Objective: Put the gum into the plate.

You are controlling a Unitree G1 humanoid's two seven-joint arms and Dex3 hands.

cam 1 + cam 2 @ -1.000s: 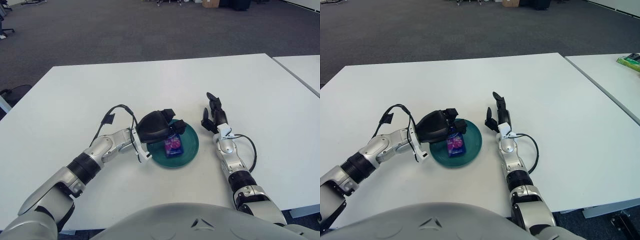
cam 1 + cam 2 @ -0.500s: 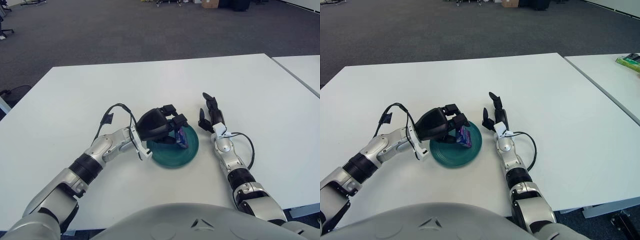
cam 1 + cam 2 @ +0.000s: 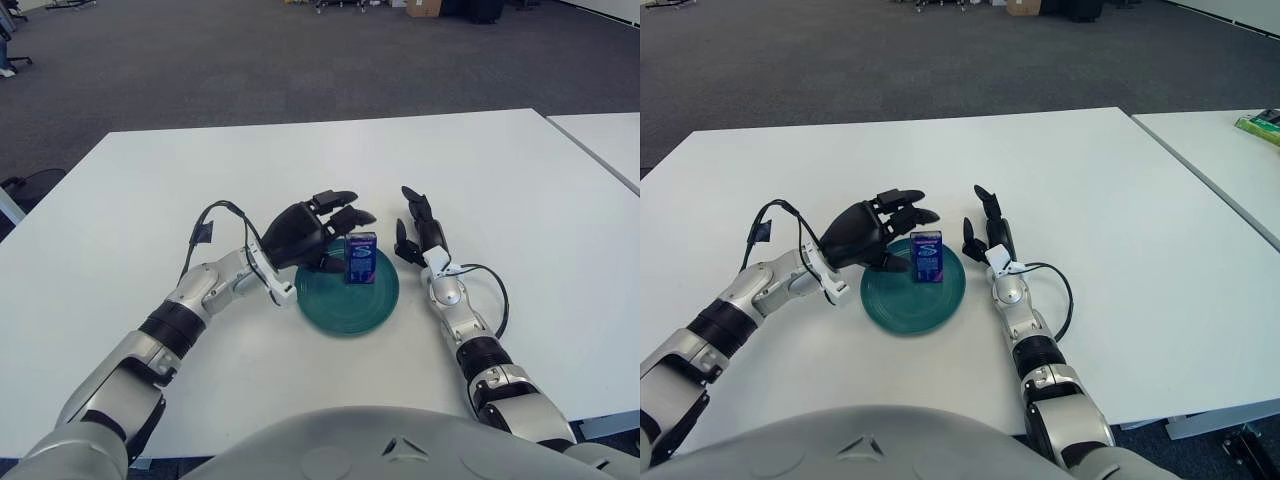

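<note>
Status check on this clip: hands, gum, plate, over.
Left robot hand open, beside the gum. Right robot hand open, resting right of plate. Gum upright in green plate. Nothing in the way.

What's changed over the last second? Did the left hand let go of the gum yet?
Yes. The left hand has opened and drawn back toward the left rim of the plate, with its fingers spread. The gum pack, which was tilted under the hand a second ago, now stands upright in the plate, free of the fingers. The right hand shifted slightly and remains open beside the plate. The plate has not moved.
</note>
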